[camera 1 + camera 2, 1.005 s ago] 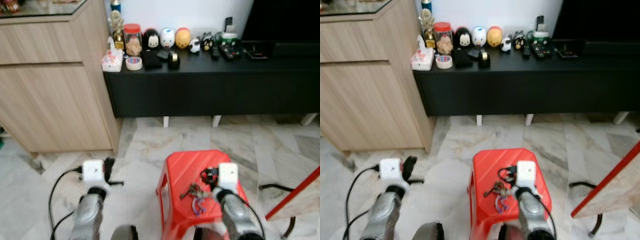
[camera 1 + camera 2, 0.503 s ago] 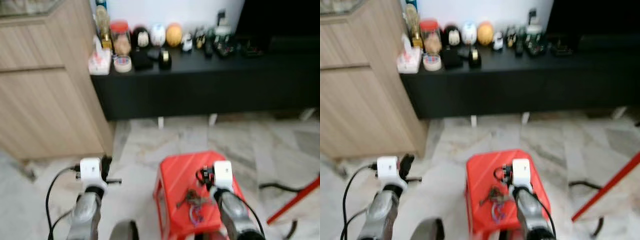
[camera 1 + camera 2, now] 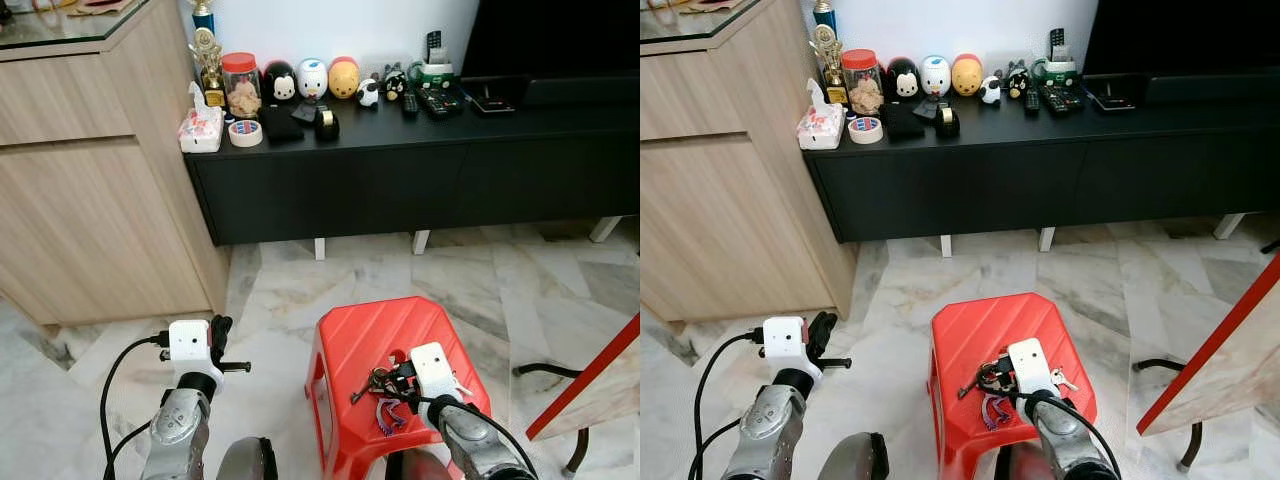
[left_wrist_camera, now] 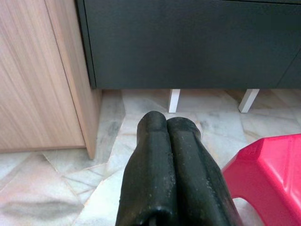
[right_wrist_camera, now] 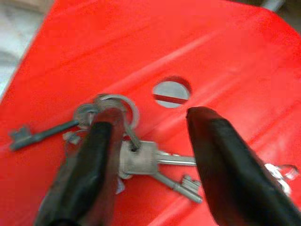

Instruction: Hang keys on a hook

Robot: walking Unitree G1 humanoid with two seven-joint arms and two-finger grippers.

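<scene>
A bunch of metal keys [image 5: 141, 157] on a ring, with a small purple strap [image 3: 385, 415], lies on the top of a red plastic stool [image 3: 365, 335]. My right gripper [image 5: 153, 120] is open and low over the stool. Its two black fingers stand on either side of the key ring; one finger [image 5: 94, 155] touches or covers the ring. In the left eye view the right gripper [image 3: 393, 377] sits at the bunch [image 3: 372, 383]. My left gripper [image 4: 167, 125] is shut and empty, hanging over the marble floor left of the stool [image 3: 217, 338].
A low black console [image 3: 400, 170] with jars, figurines and remotes stands ahead against the wall. A tall wooden cabinet [image 3: 90, 200] is at the left. A red-edged board [image 3: 590, 375] leans at the right, on curved black legs [image 3: 535, 372].
The head view swayed and blurred, then steadied. My right gripper has moved down and left, closer onto the keys. The left arm hangs as before.
</scene>
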